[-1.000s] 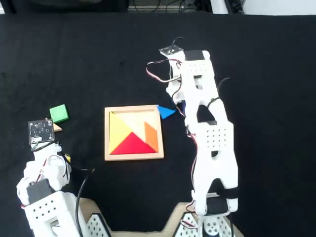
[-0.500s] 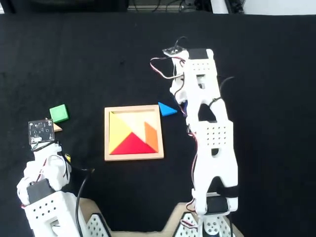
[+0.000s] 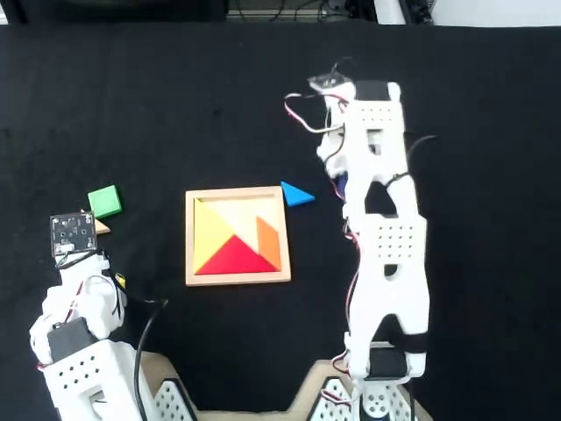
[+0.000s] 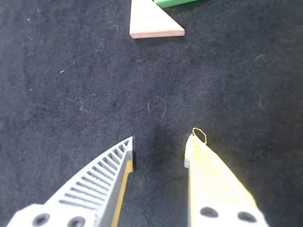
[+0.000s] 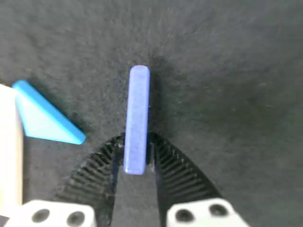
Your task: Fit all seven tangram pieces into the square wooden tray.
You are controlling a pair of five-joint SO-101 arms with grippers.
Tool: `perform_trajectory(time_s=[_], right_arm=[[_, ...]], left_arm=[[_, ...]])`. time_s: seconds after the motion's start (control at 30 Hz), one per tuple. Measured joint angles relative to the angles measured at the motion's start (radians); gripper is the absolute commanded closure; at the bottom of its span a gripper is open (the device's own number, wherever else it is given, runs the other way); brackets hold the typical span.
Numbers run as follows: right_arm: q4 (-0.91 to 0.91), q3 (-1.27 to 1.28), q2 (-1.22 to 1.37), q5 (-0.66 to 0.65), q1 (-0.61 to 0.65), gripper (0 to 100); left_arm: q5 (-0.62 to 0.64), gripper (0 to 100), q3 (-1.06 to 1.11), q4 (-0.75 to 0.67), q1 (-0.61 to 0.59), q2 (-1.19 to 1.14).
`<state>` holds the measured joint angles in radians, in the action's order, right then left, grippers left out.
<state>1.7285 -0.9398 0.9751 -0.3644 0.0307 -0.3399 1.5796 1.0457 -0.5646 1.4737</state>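
Note:
The square wooden tray lies mid-table holding a yellow triangle, a red triangle and an orange piece. A light blue triangle rests on the cloth just off the tray's far right corner. My right gripper is shut on a violet-blue piece, held on edge a little to the right of that triangle. My left gripper is open over bare cloth at the near left. A peach triangle and a green square lie just beyond it.
The right arm stretches from the near edge past the tray's right side. The left arm stays folded at the near left corner. Black cloth covers the table, with open room behind the tray and at far left.
The right arm has shifted slightly right, and its gripper has closed on the violet-blue piece. The light blue triangle stays by the tray. The left arm has not moved.

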Motion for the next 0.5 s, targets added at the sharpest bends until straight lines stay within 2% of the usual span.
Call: perform_trajectory(time_s=[0.3, 0.5], right_arm=[[0.002, 0.153, -0.287, -0.078, 0.014, 98.8], [0.002, 0.439, -0.503, -0.123, 0.167, 98.8]], left_arm=[[0.0, 82, 0.0, 0.0, 0.0, 0.0], [0.0, 82, 0.0, 0.0, 0.0, 0.0]])
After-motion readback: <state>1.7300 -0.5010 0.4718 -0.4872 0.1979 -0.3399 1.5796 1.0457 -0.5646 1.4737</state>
